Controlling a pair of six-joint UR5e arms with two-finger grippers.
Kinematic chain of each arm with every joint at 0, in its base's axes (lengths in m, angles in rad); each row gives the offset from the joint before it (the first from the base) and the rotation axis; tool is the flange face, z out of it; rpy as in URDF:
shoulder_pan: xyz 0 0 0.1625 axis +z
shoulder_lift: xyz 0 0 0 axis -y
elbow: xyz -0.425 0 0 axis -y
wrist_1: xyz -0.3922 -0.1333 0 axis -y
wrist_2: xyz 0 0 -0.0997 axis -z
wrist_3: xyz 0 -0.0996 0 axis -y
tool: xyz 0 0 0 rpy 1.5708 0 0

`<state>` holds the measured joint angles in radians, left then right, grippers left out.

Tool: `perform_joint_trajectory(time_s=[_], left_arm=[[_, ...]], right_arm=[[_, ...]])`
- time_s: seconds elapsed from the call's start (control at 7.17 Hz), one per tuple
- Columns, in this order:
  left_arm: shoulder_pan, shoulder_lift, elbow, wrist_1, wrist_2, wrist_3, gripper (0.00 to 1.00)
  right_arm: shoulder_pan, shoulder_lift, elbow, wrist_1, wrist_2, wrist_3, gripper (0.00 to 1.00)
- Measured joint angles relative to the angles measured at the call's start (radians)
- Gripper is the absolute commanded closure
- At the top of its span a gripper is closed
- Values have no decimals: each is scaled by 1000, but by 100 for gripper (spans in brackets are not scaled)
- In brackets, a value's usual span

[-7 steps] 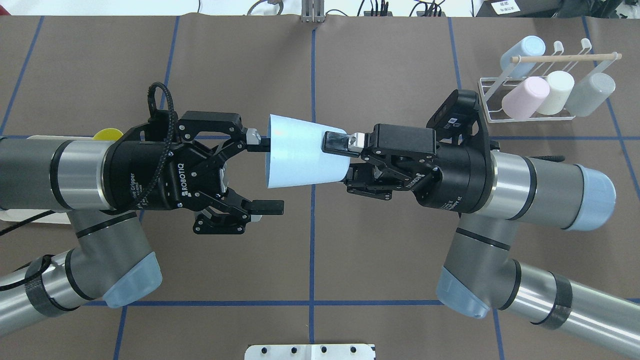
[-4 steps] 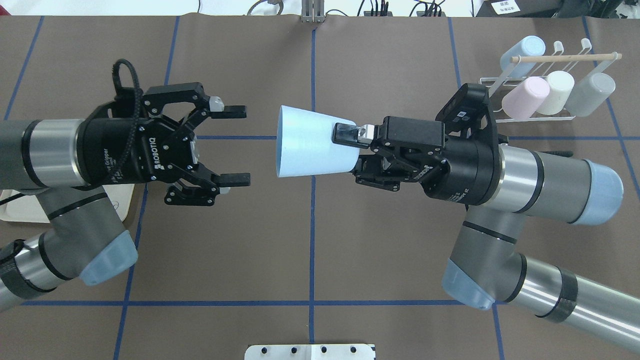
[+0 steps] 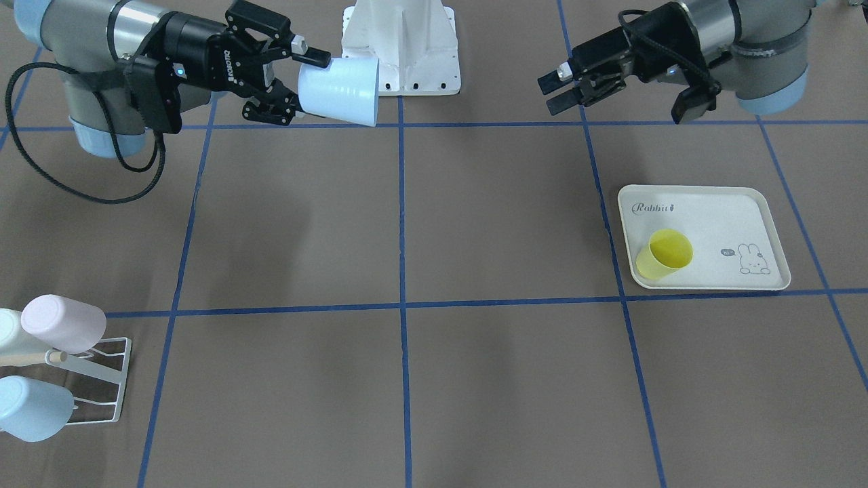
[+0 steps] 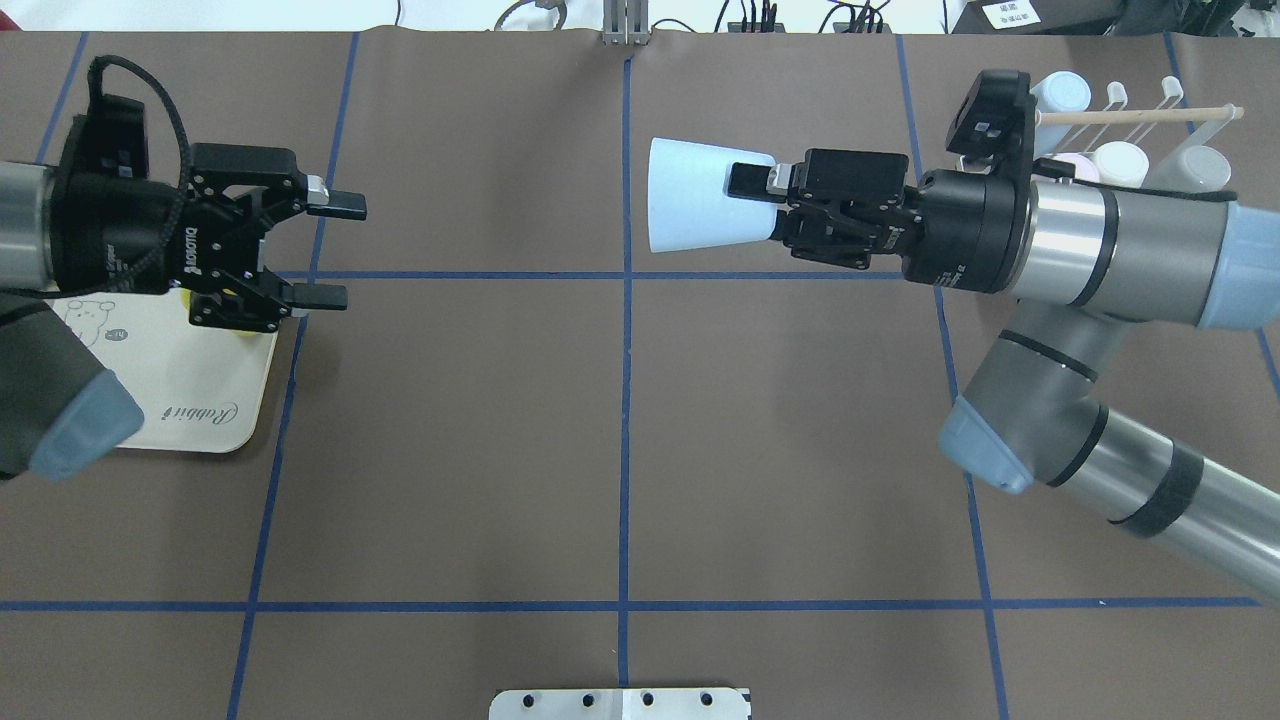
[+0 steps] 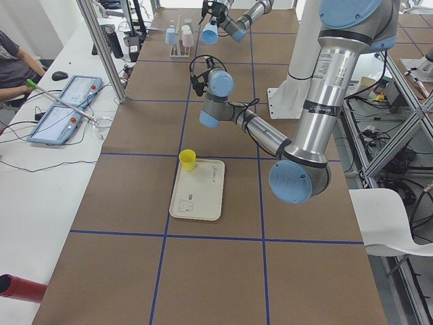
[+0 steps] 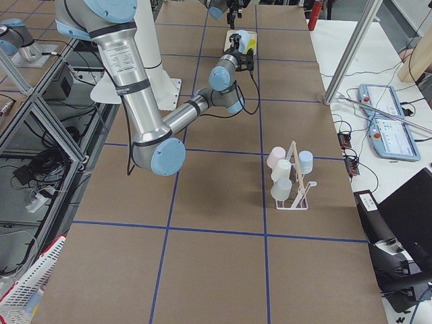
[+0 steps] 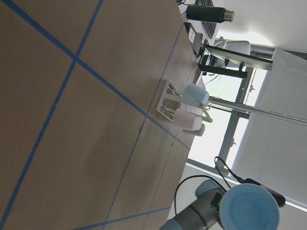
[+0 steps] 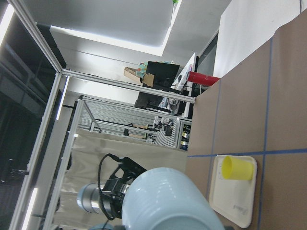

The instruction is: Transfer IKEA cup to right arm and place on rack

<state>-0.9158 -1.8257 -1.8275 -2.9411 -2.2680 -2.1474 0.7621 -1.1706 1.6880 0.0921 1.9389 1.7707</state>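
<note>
The brown tabletop point(image 4: 450, 450), marked off with blue tape lines, carries everything. The right arm point(image 4: 1100, 250) and the left arm point(image 3: 746, 27) both reach in above it. They have drawn away from each other since a second ago, when they met over the middle line.

The cream tray point(image 3: 719, 224) reads "Rabbit" in script beside a small rabbit drawing. It lies lower than the left fingers and, in the front-facing view, on the operators' side of them. The white wire rack point(image 6: 297, 202) stands well apart from the right fingers, out past the right wrist, with pale cups already on its prongs.

The left gripper point(image 4: 338, 252), lettered "ROBOTIQ" on its body, has its fingers parted and holds nothing. One of them was at the cup's mouth a second ago, and the whole gripper has since pulled back toward the tray. The right gripper point(image 4: 755, 205), with the same lettering, clamps the narrow base end of the light-blue IKEA cup point(image 4: 700, 205). The cup lies on its side in the air, its mouth facing the left fingers. It has been carried away from the middle line and farther from the robot.

A yellow cup point(image 3: 666, 254) stands on the tray.
</note>
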Motion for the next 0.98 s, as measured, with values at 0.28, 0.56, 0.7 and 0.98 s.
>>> perform_joint_trajectory(time_s=[0.28,0.56,0.7,0.98], left_arm=[[-94,9,7,176,-78,224,0],[-126,16,8,354,-87,439,0],[-144,20,7,425,-85,520,0],[-184,26,3,564,-80,680,0]], right_arm=[[130,4,-6,-199,172,-178,51],[286,29,-3,-485,372,-428,51],[352,34,-3,-612,433,-549,51],[476,38,2,-919,498,-870,51]])
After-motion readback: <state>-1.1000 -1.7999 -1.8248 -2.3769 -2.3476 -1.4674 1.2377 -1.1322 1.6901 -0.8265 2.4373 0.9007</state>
